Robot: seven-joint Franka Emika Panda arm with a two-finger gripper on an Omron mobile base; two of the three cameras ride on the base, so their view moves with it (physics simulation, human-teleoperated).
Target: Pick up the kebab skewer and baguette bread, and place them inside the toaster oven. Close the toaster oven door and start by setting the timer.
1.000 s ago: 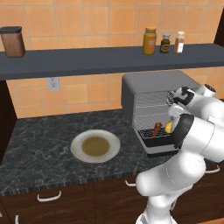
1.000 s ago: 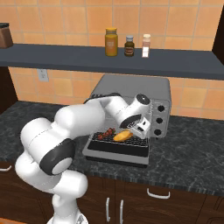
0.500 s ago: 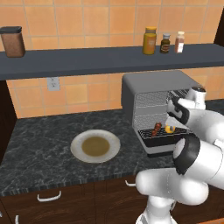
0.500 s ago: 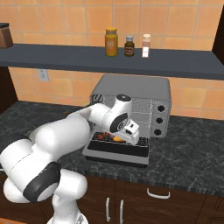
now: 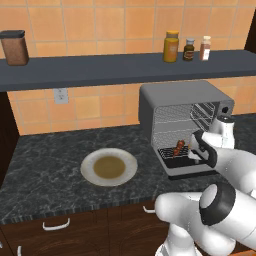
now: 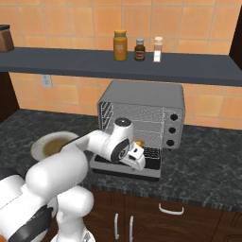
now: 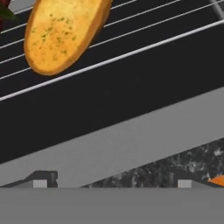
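A: Golden bread [image 7: 63,33] is seen lying on the wire rack [image 7: 144,30] slid out in front of the oven [image 5: 182,125], and the red-brown skewer [image 5: 179,146] is seen on the same rack, just beside it. Both items can be judged as placed.

B: What is left, then?

A: The door [image 6: 125,168] is hung open, flat in front of the oven over the bench [image 5: 45,170], so it has yet to be shut. The timer has not been set either, as far as can be judged; the knobs [image 6: 172,129] are lined up down the right side of the front. The plate [image 5: 109,167] is left bare, well apart from the oven.

B: And the pincer?

A: The pincer [image 7: 111,183] is spread wide, with nothing between its tips. It is held low, just outside the rack, over the open door's glass and frame. No contact with the bread or the door can be made out. The rack would have to be pushed in next, it is judged.
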